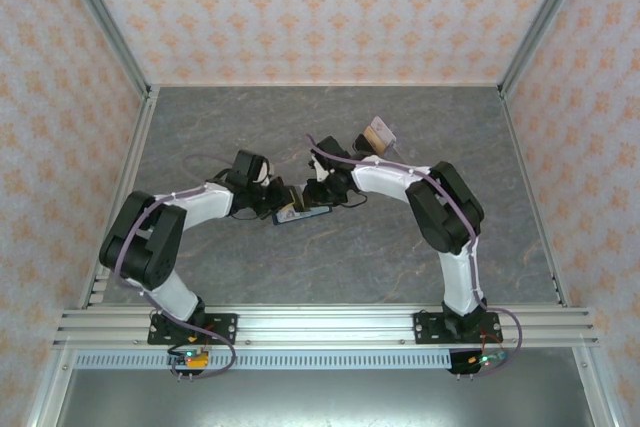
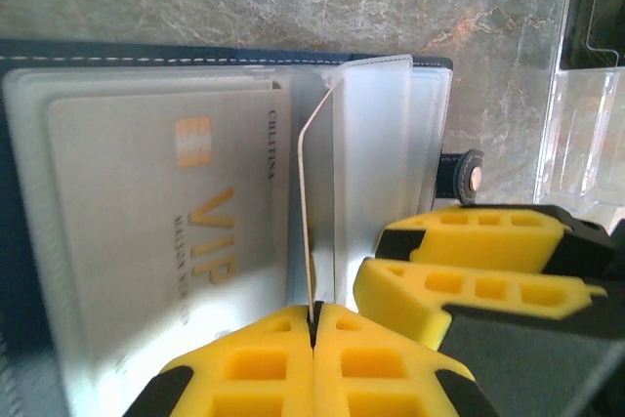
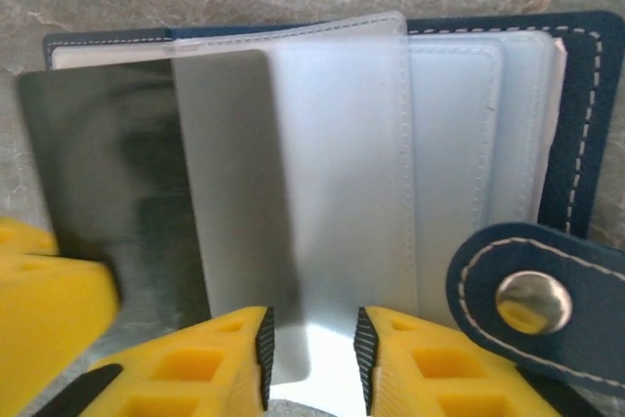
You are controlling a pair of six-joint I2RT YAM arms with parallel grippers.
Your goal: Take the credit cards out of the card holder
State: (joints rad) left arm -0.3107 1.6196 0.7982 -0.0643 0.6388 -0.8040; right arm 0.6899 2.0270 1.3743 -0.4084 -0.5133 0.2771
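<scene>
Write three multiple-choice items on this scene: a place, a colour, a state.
1. Where is the wallet?
A. middle of the table
B. far left corner
C. on the rail

2. Its cover's colour?
A. red
B. navy
C. green

3. The left end effector is:
A. wide open
B. shut on nothing
C. shut on a thin card

Answers: A, the top view shows it central; B, a navy edge with pale stitching shows; C, it pinches the card's edge.
</scene>
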